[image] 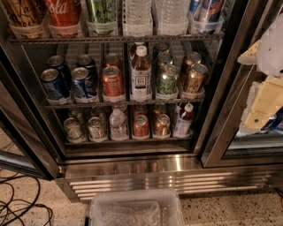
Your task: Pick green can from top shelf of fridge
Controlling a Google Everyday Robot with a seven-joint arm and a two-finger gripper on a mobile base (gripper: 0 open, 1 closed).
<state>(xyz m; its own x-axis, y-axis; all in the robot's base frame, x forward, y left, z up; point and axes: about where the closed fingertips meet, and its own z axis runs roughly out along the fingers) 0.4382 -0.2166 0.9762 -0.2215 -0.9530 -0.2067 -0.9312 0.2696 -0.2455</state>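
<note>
Though near fridge [132,170], gripper [264,95] off green can [102,13].

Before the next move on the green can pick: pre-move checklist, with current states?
1. green can seated on top shelf, between red cola can and water bottle: ok.
2. Can lid in view: not ok, cut off at the picture's top edge.
3. tool lined up with the can: not ok, it sits far right, in front of the right-hand glass panel.
4. left door off the can's bay: ok, it looks swung open.
5. Floor before the fridge: not ok, a clear plastic bin and cables lie there.
</note>
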